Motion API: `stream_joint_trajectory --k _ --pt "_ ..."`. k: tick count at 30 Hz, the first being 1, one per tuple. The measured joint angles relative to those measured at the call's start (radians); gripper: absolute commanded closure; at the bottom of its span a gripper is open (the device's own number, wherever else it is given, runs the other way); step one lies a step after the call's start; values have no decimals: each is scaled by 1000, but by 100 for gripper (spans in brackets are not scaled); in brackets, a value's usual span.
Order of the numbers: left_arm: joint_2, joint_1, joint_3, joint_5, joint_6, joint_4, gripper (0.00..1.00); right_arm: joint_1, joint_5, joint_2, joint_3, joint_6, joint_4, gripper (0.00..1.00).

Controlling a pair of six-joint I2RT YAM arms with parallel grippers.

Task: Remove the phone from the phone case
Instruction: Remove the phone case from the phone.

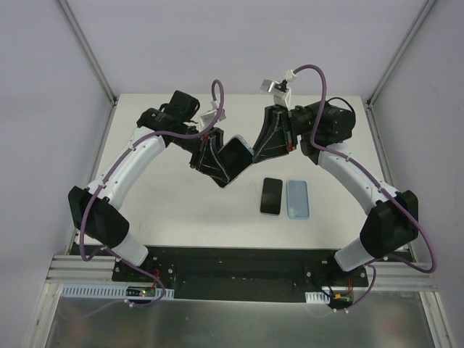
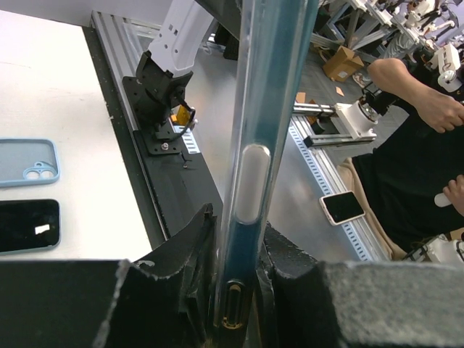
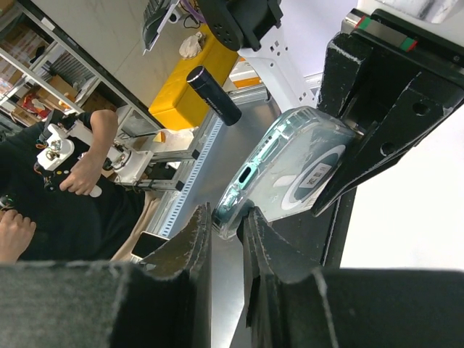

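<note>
A phone in a clear teal-tinted case [image 1: 236, 161] is held in the air over the table between both arms. My left gripper [image 1: 215, 164] is shut on it. In the left wrist view the cased phone's edge [image 2: 262, 109] stands upright between the fingers of my left gripper [image 2: 238, 243], a small side cutout down in the grip. My right gripper [image 1: 257, 151] meets it from the right. In the right wrist view my right gripper [image 3: 226, 217] pinches one corner of the case [image 3: 293, 170].
A bare black phone [image 1: 271, 196] and an empty light blue case [image 1: 297, 199] lie side by side on the white table [image 1: 181, 210], near the front. Both also show in the left wrist view, the case [image 2: 27, 161] and the phone [image 2: 27, 226]. People work beyond the table.
</note>
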Motion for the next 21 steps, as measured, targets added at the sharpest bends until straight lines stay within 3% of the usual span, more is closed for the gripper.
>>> stream_joint_trajectory --k 21 --pt "24 -10 2 0 61 -15 100 36 0 19 18 88 8 100"
